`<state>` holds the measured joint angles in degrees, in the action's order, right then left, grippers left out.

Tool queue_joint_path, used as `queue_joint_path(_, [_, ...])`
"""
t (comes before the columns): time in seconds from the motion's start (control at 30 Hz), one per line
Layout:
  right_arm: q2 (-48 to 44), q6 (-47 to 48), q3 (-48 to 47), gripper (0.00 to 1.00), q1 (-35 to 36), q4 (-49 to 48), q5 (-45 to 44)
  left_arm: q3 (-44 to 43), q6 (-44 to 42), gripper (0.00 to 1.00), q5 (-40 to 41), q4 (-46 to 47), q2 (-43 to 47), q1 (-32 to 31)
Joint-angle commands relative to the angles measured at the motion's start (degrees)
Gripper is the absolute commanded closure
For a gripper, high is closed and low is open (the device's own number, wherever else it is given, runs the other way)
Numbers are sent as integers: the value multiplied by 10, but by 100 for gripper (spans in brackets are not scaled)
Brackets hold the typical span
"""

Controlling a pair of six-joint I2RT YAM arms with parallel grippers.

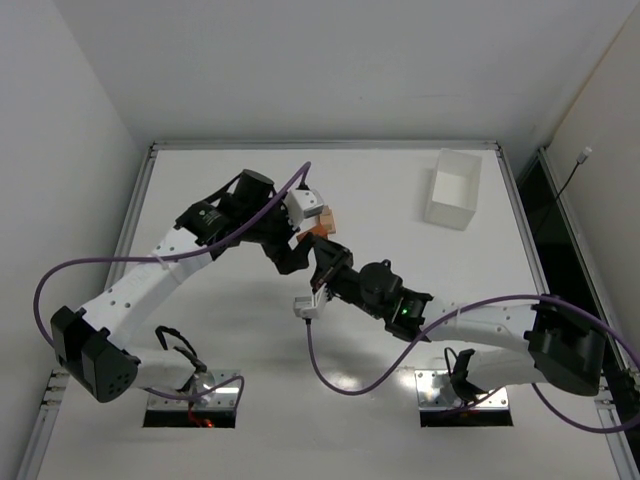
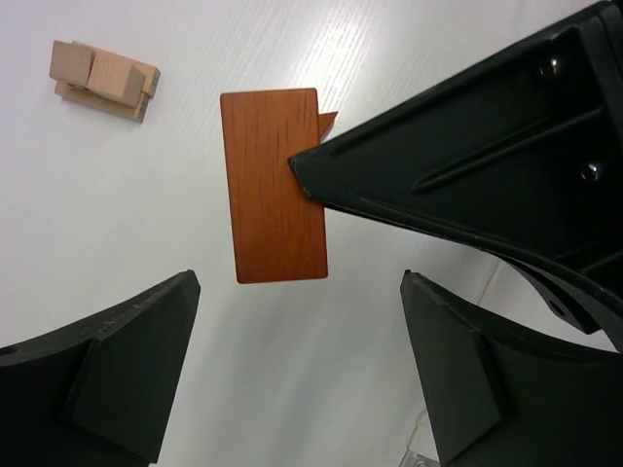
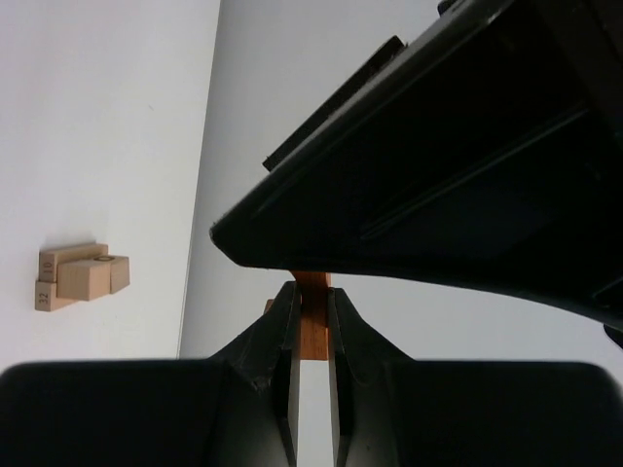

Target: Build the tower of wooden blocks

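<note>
Two grippers are seen meeting near table centre. R gripper (image 3: pixel 311 304) is clamped on a reddish-brown block (image 2: pixel 274 185), pinched betw. both pads. L gripper (image 2: pixel 299 292) is spread wide w/ nothing held; same block sits at its 12 o'clock. Tan block cluster (image 2: pixel 102 78) is noted at 10 o'clock in left wrist view, well apart from the red block. White tray (image 1: pixel 453 188) is set farthest, at 2 o'clock.

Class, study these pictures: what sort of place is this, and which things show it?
Probably a robotics lab cell: a left arm and right arm bolted to a white table walled in white, with a tray, a red block and tan blocks to handle.
</note>
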<state>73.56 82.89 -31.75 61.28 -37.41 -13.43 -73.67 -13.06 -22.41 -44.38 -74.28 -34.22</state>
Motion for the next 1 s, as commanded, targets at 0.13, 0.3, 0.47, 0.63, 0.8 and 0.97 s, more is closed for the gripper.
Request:
queue_joint_path(0.13, [-25, -8, 2, 100, 14, -20, -5, -36, -7, 17, -3, 25, -13, -7])
queue_joint_path(0.3, [-25, -8, 7, 100, 24, -20, -10, -42, -7, 17, 3, 36, -19, -7])
queue_joint_path(0.47, [-38, -8, 12, 100, 24, -7, -10, -42, -12, 22, 3, 36, -25, -7])
queue_joint_path(0.63, [-43, -13, 19, 100, 30, -2, -10, -53, -12, 33, 3, 36, -31, -7])
queue_joint_path(0.8, [-43, -13, 19, 100, 30, 8, -10, -53, -12, 40, 3, 31, -31, -7])
queue_joint_path(0.97, [-43, -19, 19, 100, 30, 20, -10, -58, -12, 40, 3, 25, -36, -7])
